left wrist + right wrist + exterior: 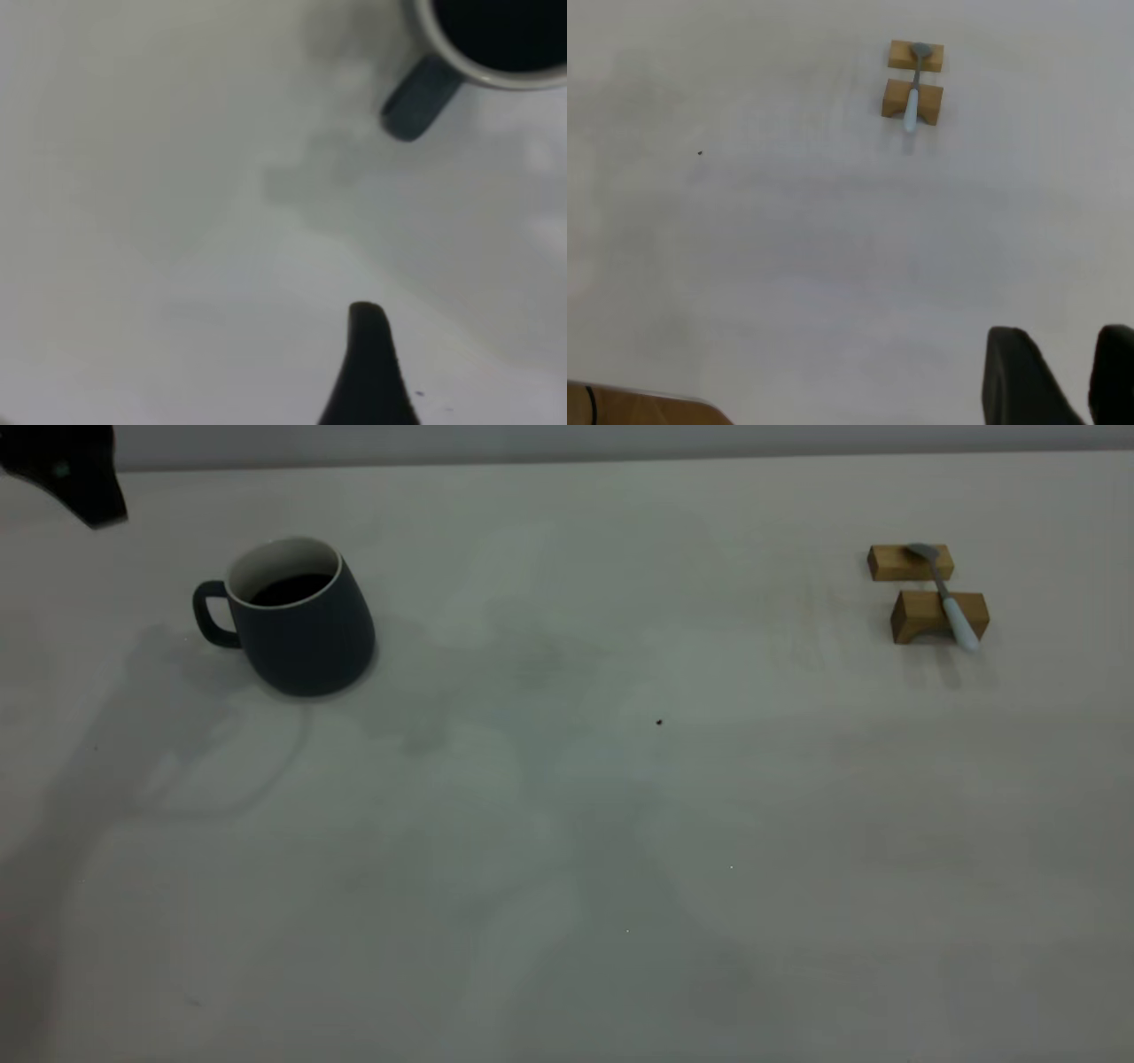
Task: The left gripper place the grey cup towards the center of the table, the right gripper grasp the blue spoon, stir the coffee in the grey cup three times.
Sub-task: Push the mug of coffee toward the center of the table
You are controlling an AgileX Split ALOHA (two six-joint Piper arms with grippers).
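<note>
The grey cup stands upright at the table's left, its handle turned to the left edge, with dark coffee inside. My left gripper hangs above the table to the left of the cup, apart from it. One of its fingers shows over bare table, well short of the handle. The blue spoon lies across two wooden blocks at the far right. My right gripper hovers far from the spoon, a narrow gap between its fingers, holding nothing.
A tiny dark speck marks the table near its middle. The wide stretch between cup and spoon holds nothing else. A brown edge shows at one corner of the right wrist view.
</note>
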